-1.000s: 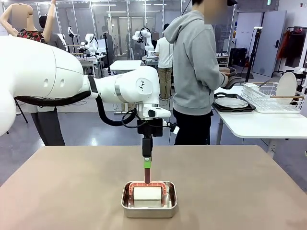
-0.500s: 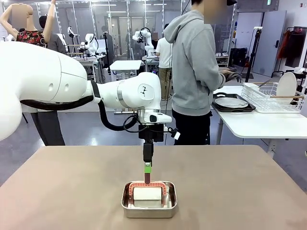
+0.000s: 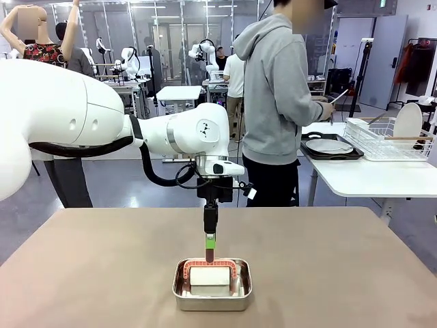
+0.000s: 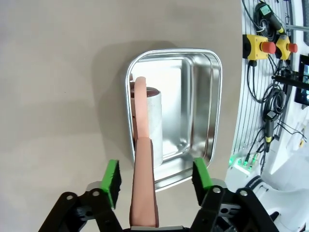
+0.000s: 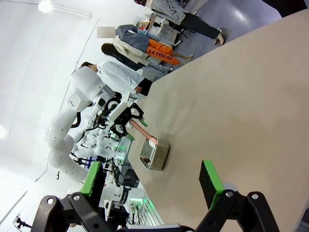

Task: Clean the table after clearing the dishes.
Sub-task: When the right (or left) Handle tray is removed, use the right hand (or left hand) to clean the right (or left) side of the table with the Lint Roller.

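Squarely over the steel pan [image 3: 212,290] at the near middle of the table [image 3: 95,273]: left gripper [image 4: 156,175], pointing down at a tilt, fingers partly spread astride the pink handle [image 4: 143,193] of the white block [image 4: 154,116] in the pan, a clear gap each side, nothing clamped. Pan close to the near edge; bare top wide open to left, right and far. Farther off, right gripper [image 5: 150,178] aimed along the tabletop toward the pan, fingers at full spread, holding nothing. Far right, dishes [image 3: 329,145] on a dark tray [image 3: 355,154] on the white side table [image 3: 369,179], beside a wire rack [image 3: 389,140], a person [image 3: 276,102] just left of it
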You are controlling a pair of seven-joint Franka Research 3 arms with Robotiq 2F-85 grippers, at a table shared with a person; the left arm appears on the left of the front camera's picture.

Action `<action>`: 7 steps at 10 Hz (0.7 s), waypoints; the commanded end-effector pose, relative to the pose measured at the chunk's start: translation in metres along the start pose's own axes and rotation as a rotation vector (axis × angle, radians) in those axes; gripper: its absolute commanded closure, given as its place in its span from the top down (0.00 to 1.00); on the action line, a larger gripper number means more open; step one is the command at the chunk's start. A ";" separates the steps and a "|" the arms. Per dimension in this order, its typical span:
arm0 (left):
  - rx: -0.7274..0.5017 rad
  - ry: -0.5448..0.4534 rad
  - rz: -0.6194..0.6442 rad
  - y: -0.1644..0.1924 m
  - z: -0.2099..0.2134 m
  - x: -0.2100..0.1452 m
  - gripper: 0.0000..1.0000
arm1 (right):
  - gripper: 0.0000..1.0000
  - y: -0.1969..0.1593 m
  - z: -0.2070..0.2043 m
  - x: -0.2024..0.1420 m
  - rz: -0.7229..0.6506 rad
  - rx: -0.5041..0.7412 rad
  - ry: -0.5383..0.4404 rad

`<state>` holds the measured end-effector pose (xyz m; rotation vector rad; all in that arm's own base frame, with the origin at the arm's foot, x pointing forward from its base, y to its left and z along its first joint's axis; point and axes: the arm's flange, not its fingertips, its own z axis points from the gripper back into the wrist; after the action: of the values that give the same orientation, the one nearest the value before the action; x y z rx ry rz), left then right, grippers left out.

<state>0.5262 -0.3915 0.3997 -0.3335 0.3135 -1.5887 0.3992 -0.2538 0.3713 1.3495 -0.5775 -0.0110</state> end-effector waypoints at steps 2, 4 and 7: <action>-0.009 0.031 0.024 -0.004 -0.003 0.000 0.48 | 1.00 0.004 0.000 0.000 0.004 -0.002 0.005; -0.013 0.031 0.034 -0.005 0.000 -0.001 0.29 | 1.00 0.004 0.000 0.000 0.004 -0.002 0.005; -0.010 0.037 0.038 -0.007 0.005 0.000 0.01 | 1.00 0.004 0.000 0.000 0.004 -0.002 0.005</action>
<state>0.5249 -0.3909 0.4000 -0.3309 0.3287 -1.5727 0.3992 -0.2538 0.3713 1.3495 -0.5775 -0.0110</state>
